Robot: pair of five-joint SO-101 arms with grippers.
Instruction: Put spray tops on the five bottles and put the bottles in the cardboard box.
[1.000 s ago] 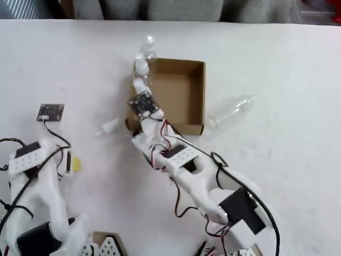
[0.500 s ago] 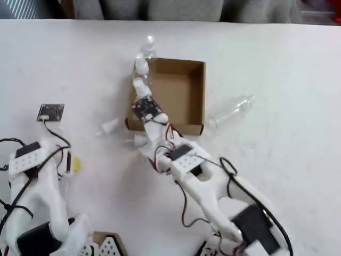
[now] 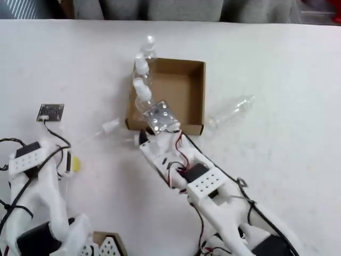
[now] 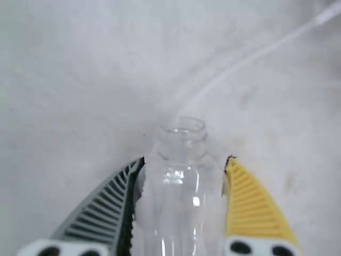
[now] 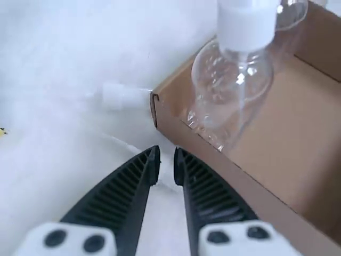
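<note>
My left gripper (image 4: 184, 162) is shut on a clear bottle (image 4: 181, 176) with an open neck and no spray top, held low over the table at the left. Its yellow finger (image 3: 76, 164) shows in the high view. A loose spray top (image 3: 109, 127) (image 5: 121, 96) lies on the table just left of the cardboard box (image 3: 181, 90); its thin tube (image 4: 256, 53) runs past the held bottle. My right gripper (image 5: 165, 157) is slightly open and empty at the box's front-left corner. A capped bottle (image 5: 229, 80) stands just inside that corner, with more capped bottles (image 3: 141, 64) along the left wall.
An uncapped clear bottle (image 3: 232, 111) lies on its side to the right of the box. The right arm (image 3: 202, 181) stretches across the table's middle, trailing cables. A small brown box (image 3: 104, 237) sits at the front edge by the left arm's base.
The right arm has drawn back from the box's left wall toward the front-left corner, leaving a capped bottle standing inside. The left arm has not moved.
</note>
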